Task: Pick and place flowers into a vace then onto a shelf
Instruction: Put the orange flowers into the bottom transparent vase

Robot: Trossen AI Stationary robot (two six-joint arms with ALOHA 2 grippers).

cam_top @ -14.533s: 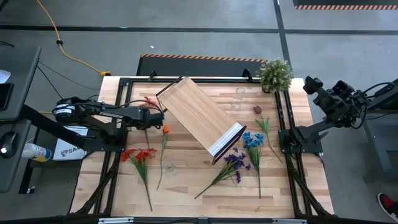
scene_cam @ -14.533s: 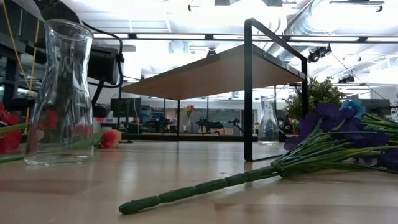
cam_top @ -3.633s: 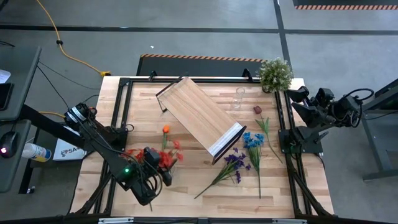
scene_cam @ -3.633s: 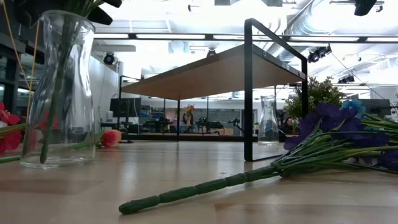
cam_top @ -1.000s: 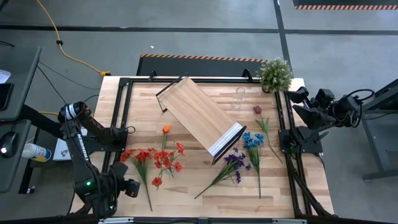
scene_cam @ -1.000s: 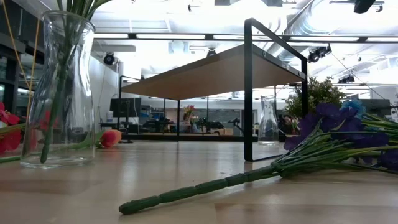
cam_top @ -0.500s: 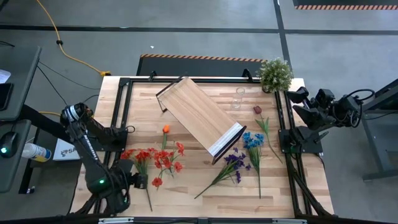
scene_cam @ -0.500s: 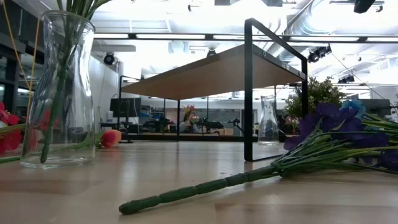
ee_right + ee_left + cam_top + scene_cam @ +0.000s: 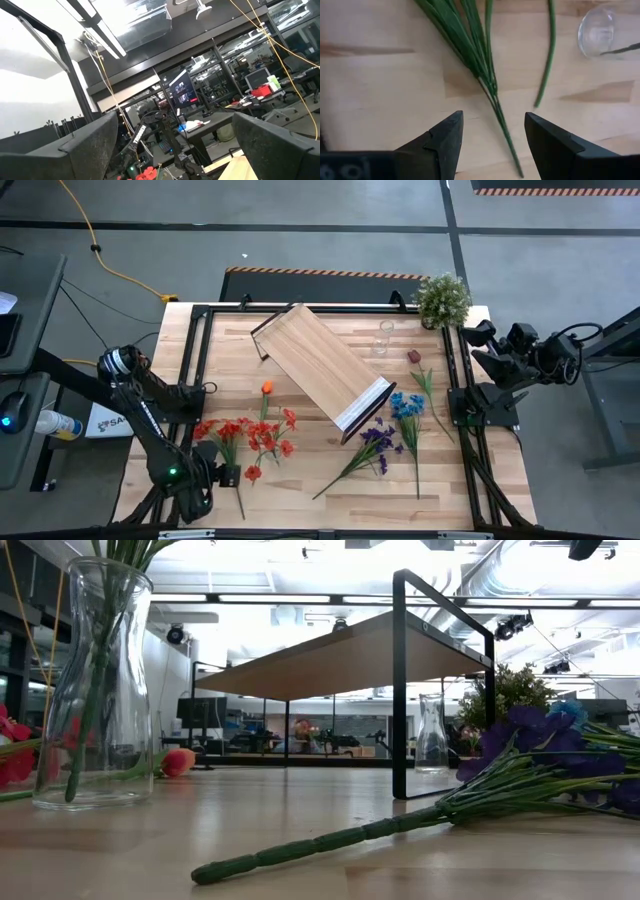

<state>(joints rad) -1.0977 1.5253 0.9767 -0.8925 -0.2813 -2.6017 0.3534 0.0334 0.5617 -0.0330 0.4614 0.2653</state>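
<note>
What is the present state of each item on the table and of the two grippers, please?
Left gripper: open, above the red flower bunch's stems.
Right gripper: open, empty, off the table's right edge.
Near vase: upright, holding green stems.
Far vase: upright, empty.
Shelf: standing askew on the table, nothing on it.
Purple flowers: lying flat.
Blue flowers: lying flat.

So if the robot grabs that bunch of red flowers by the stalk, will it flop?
Probably a little. The red flowers have a long thin stalk with blooms only at the far end, so that end may droop. It looks light. The open left gripper straddles the stalk's thin tip, which might slip.
</note>
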